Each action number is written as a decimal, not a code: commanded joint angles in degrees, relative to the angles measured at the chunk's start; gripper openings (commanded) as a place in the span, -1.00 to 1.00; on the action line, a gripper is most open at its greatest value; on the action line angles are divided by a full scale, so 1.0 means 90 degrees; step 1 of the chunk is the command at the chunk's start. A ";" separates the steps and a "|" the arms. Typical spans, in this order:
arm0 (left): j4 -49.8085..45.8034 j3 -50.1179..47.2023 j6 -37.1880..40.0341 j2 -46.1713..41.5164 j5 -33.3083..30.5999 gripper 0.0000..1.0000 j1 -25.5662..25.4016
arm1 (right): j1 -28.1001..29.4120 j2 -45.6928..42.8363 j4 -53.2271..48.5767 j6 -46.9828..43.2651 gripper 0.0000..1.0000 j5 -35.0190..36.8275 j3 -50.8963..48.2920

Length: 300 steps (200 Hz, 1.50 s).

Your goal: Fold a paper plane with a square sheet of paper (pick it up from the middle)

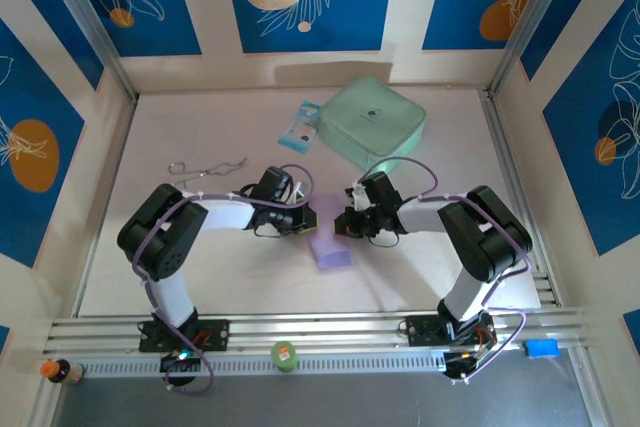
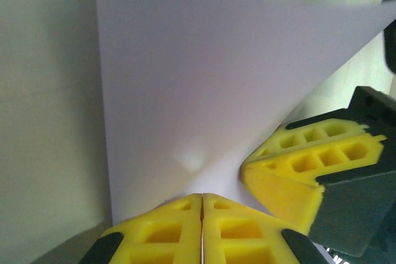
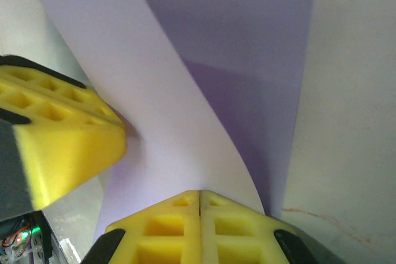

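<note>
The square sheet of paper (image 1: 331,251) is pale lavender and rests curved over itself between my two grippers on the middle of the table. My left gripper (image 1: 308,217) pinches one edge of it; in the left wrist view its yellow fingertips (image 2: 179,227) are pressed together at the sheet's (image 2: 185,78) lower edge. My right gripper (image 1: 346,222) faces it from the right. Its own view has its gripper (image 3: 199,199) shut on the paper (image 3: 185,122), which bends upward with one layer over another. Each wrist view also catches the other gripper's yellow fingers (image 2: 309,165) (image 3: 62,140) close by.
A mint-green case (image 1: 372,122) lies at the back centre with a blue-white packet (image 1: 300,127) on its left. A metal scissors-like tool with loop handles rests on the table's left side. A small green object (image 1: 285,355) sits on the front rail between the arm bases.
</note>
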 commanded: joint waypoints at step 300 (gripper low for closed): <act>-0.0759 0.1147 0.0758 0.0783 0.0254 -0.73 0.0493 | -0.0025 0.0044 -0.0654 0.0003 -1.00 0.0469 -0.0363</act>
